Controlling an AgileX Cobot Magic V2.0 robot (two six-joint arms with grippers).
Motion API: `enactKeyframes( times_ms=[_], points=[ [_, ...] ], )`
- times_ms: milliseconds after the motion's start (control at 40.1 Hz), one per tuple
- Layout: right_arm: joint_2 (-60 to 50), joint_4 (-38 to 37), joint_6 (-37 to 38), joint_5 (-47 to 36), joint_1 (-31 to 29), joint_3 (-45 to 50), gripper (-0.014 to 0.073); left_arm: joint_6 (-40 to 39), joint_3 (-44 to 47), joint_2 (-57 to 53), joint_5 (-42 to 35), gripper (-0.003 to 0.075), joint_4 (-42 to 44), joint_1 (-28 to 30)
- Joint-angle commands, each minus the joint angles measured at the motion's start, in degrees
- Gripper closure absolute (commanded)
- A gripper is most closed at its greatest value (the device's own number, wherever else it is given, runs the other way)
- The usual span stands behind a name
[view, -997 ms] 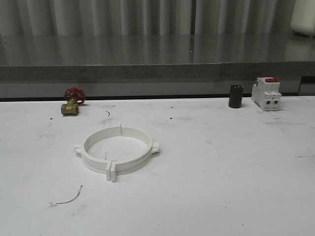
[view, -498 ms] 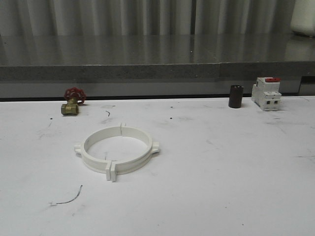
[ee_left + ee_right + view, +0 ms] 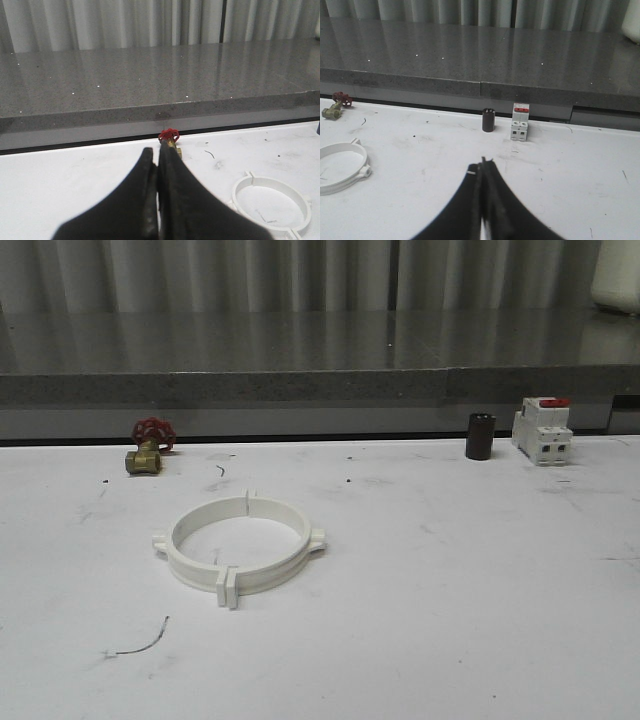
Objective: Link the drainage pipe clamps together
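Observation:
The two white drainage pipe clamps (image 3: 237,545) lie on the table left of centre, their halves set together as one wide ring, end tabs meeting at the near side and at the far side. Part of the same ring (image 3: 272,205) appears in the left wrist view and its edge (image 3: 342,167) in the right wrist view. My left gripper (image 3: 157,159) is shut with nothing between its black fingers, held above the table and apart from the ring. My right gripper (image 3: 483,165) is also shut and empty, over bare table well away from the ring.
A brass valve with a red handwheel (image 3: 147,448) stands at the back left. A small dark cylinder (image 3: 480,436) and a white circuit breaker with a red switch (image 3: 541,430) stand at the back right. A grey stone ledge (image 3: 320,380) runs behind the table. A thin wire scrap (image 3: 140,642) lies near the front.

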Motion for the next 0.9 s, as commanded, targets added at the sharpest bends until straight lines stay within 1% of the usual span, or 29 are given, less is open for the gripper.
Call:
enactKeyframes(
  times_ms=[0,50,100,150,174,224,274,474,548,872],
  points=[
    [0.71,-0.99,-0.26,-4.64,-0.25,-1.39,0.0708,-0.03,0.83,-1.04,-4.99,0.0741,-0.33,0.41],
    [0.71,-0.99,-0.26,-4.64,-0.25,-1.39,0.0708,0.45,3.19,-2.56,-5.7,0.0741,-1.09,0.9],
    [0.71,-0.99,-0.26,-4.64,-0.25,-1.39,0.0708,3.29,5.48,-4.17,-6.71,0.0741,-3.26,1.71],
    [0.71,-0.99,-0.26,-4.64,-0.25,-1.39,0.0708,8.23,7.85,-5.91,-8.2,0.0741,-7.51,2.64],
    [0.71,-0.99,-0.26,-4.64,-0.25,-1.39,0.0708,12.14,9.16,-6.87,-9.32,0.0741,-9.86,3.28],
    [0.71,-0.99,-0.26,-4.64,-0.25,-1.39,0.0708,16.24,11.3,-8.46,-10.69,0.0741,-13.27,4.54],
    [0.71,-0.99,-0.26,-4.64,-0.25,-1.39,0.0708,17.89,13.25,-9.96,-11.53,0.0741,-15.15,5.97],
    [0.71,-0.99,-0.26,-4.51,-0.25,-1.39,0.0708,17.78,19.99,-10.07,-15.76,0.0741,-16.56,11.46],
    [0.71,-0.99,-0.26,-4.45,-0.25,-1.39,0.0708,17.78,19.98,-10.07,-13.4,0.0741,-16.31,11.84],
    [0.71,-0.99,-0.26,-4.45,-0.25,-1.39,0.0708,17.78,20.06,-10.07,-13.24,0.0741,-16.31,11.89]
  ],
)
